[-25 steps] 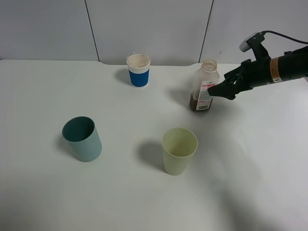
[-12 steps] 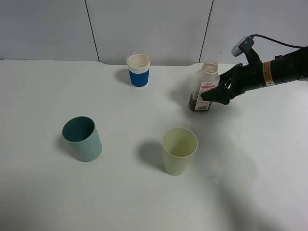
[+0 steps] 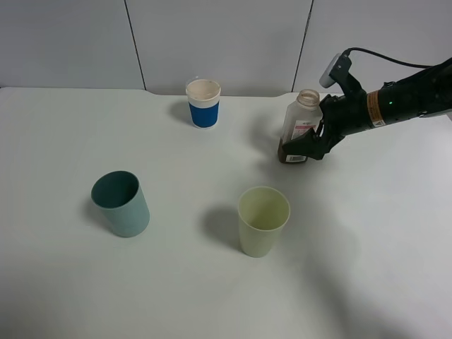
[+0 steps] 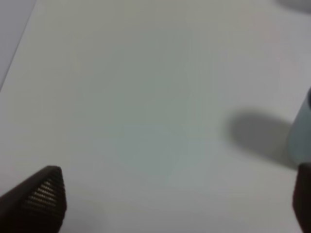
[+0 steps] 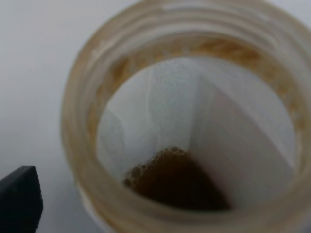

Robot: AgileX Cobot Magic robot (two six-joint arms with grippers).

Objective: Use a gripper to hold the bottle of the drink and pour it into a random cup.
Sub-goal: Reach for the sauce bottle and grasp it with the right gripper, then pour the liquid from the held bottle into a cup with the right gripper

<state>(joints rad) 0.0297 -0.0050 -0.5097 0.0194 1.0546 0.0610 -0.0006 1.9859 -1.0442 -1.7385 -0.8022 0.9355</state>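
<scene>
Brown drink (image 5: pixel 175 182) all in bottle (image 3: pixel 302 116), on the worktop (image 3: pixel 367 233) between right tool's (image 3: pixel 302 148) spread jaws, not clamped. Grip, lift, pour into teal cup (image 3: pixel 121 205), far from tool: all pending.

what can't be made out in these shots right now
Bottle label print: too small, high view.
Bottle's drink level: covered by the right gripper, high view; blurred in right wrist view.
Whether its fingers touch the bottle: one finger out of frame, right wrist view.
Teal cup: cut by frame edge, left wrist view.
</scene>
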